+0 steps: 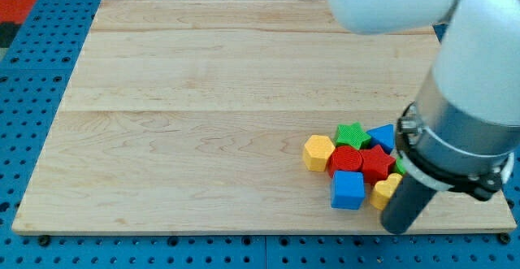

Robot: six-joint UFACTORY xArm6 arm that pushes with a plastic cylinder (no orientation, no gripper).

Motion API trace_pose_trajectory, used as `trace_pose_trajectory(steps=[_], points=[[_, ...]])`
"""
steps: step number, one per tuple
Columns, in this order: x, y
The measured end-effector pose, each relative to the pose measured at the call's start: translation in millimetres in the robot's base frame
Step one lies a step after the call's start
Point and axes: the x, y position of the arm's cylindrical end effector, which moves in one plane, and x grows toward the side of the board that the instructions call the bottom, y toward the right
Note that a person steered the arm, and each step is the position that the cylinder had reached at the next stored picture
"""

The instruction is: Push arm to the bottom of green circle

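A cluster of blocks lies at the lower right of the wooden board [203,98]. It holds a yellow hexagon [318,153], a green star [351,134], a blue block [380,136], a red circle [347,160], a red star [377,164], a blue cube [348,189] and a yellow block [383,193]. A small green sliver [399,165] shows at the arm's edge, right of the red star; its shape is hidden. My dark rod comes down just right of the yellow block, and my tip [398,229] sits near the board's bottom edge, below and right of the cluster.
The large white and grey arm body [471,98] covers the view's right side and hides whatever lies behind it. The board rests on a blue perforated table [32,98]. The board's bottom edge runs just under my tip.
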Motion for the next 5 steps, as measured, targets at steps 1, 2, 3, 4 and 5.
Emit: trace_pose_trajectory(steps=[1,2,3,4,5], points=[[-4.7,20.3],[-14.8,26.0],[-28.9,28.7],[-53.8,42.8],[-71.8,33.6]])
